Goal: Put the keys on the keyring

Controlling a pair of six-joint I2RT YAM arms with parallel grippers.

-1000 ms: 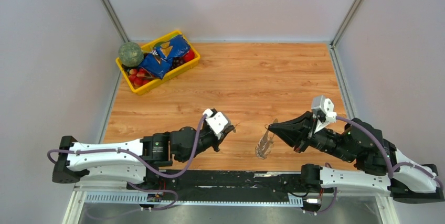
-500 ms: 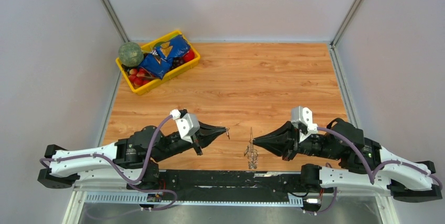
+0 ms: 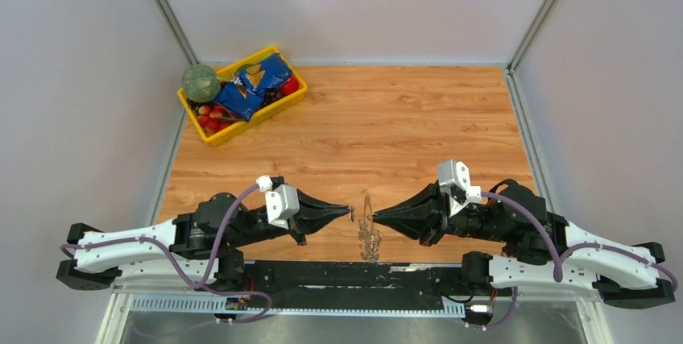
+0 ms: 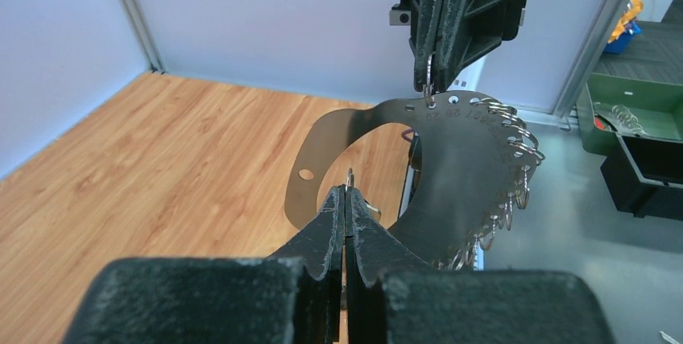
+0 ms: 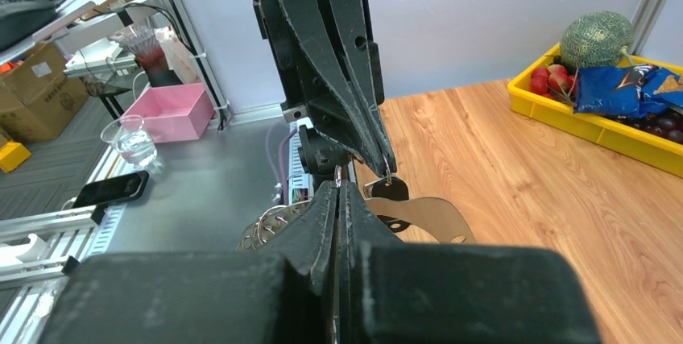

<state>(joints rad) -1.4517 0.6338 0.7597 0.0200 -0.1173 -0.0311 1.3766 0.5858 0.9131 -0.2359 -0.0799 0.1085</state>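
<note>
Closer together now, left hand (image 3: pixel 350 213) clenched on a key (image 5: pixel 387 188), right hand (image 3: pixel 375 217) gripping the keyring (image 4: pixel 459 167).

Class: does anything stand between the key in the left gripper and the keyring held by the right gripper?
Nothing visible does. Only open air separates the key at the left gripper from the keyring hanging from the right gripper.
</note>
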